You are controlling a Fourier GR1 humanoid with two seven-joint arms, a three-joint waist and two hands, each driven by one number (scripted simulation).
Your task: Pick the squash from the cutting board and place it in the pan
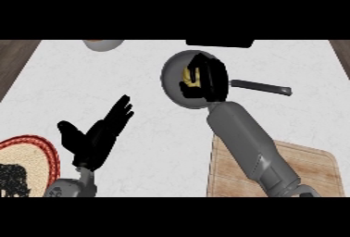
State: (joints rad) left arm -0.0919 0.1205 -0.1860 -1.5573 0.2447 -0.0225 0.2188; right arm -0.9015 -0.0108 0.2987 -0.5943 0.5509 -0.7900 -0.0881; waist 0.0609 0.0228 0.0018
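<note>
Leftmost, a round plate with a red rim, cream centre and a black patch [27,162] is cut off by the view's edge and lies on the white speckled counter top [157,139]. Just beside it the robot's left hand [96,136] shows on its grey forearm, fingers straight and spread, pointing up and to the right, thumb out to the left; it is released and holds nothing. It stands apart from everything on the counter.

At the far edge, a little to the right of that hand, part of a round grey-and-brown bowl-like object [103,44] shows, cut off by the top of the view. Further along the same edge sits a dark rectangular object [219,43], also partly out of view.

Right of centre lies the round grey metal pan [172,88], its black handle pointing to the right. The right hand [209,76] is over the pan's inside, fingers curled round the yellow squash [190,77], of which only a small yellow patch shows at the hand's left side. So the squash is within the pan's rim, grasped; whether it touches the pan's bottom cannot be told.

The right grey forearm [249,143] slants down to the lower right, crossing over the light wooden rectangular cutting board [308,166], which lies near the pan on the counter's right side.
</note>
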